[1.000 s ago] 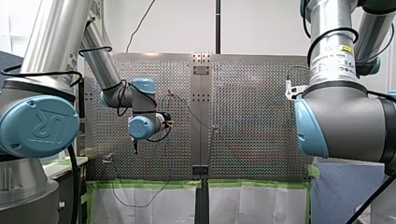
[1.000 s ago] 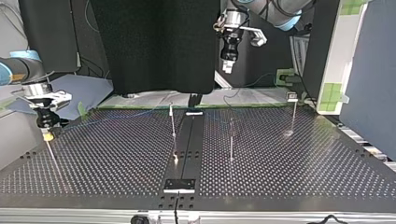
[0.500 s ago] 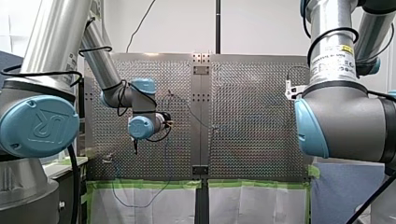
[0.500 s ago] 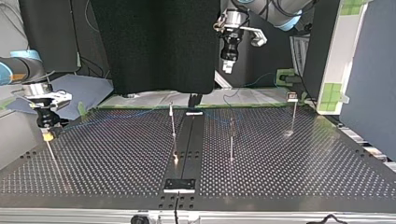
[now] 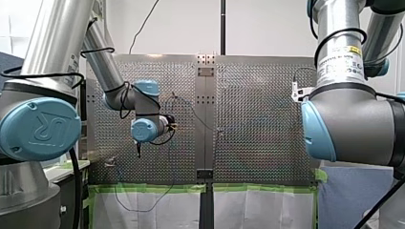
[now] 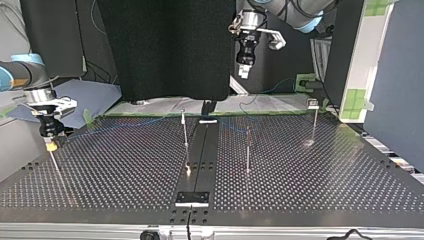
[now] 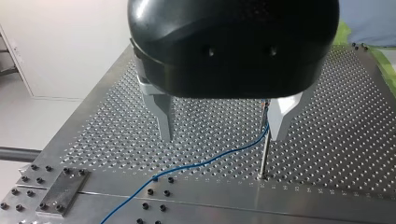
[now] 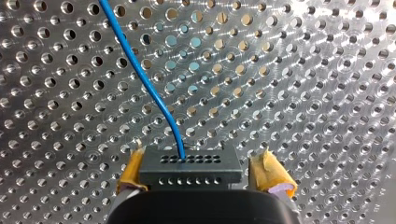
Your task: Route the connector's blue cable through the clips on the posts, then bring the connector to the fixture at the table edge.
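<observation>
Right hand (image 8: pixel 201 174) is open around connector (image 8: pixel 190 166).

Connector (image 8: pixel 190 168): flat black block, two rows of small holes on its face, sitting between the yellow pads of our right gripper (image 8: pixel 201 173). Blue cable (image 8: pixel 149 86) exits the upper hole row near mid-face and curves away. In the left wrist view we see it meet a thin upright post (image 7: pixel 264 154) high up, then sag to the table (image 7: pixel 327 116). Can't tell if it's seated in a clip.
</observation>
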`<act>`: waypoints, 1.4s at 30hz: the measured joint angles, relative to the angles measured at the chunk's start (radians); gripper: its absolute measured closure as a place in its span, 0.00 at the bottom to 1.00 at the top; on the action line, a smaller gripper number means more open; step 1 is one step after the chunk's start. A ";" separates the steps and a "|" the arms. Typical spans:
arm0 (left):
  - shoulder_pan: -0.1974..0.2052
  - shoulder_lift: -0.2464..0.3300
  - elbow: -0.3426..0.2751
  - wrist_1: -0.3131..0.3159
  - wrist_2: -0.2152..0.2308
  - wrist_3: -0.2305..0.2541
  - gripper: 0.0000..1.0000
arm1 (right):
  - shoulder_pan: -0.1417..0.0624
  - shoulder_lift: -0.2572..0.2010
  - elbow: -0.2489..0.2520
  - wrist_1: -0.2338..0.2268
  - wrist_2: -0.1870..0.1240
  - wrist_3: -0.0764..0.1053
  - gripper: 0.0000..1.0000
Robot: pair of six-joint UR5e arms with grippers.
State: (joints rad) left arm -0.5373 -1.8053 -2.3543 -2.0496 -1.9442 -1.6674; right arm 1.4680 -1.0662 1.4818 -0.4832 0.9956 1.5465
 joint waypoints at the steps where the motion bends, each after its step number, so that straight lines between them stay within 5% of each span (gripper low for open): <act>1: 0.000 0.000 0.000 0.000 0.000 0.000 0.00 | 0.000 0.000 0.000 0.000 0.000 0.000 0.01; 42: 0.000 -0.001 0.003 0.014 -0.002 0.002 0.00 | 0.000 0.000 0.000 0.000 0.000 0.000 0.01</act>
State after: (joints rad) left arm -0.5373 -1.8059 -2.3512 -2.0358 -1.9458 -1.6658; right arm 1.4679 -1.0662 1.4818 -0.4833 0.9956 1.5465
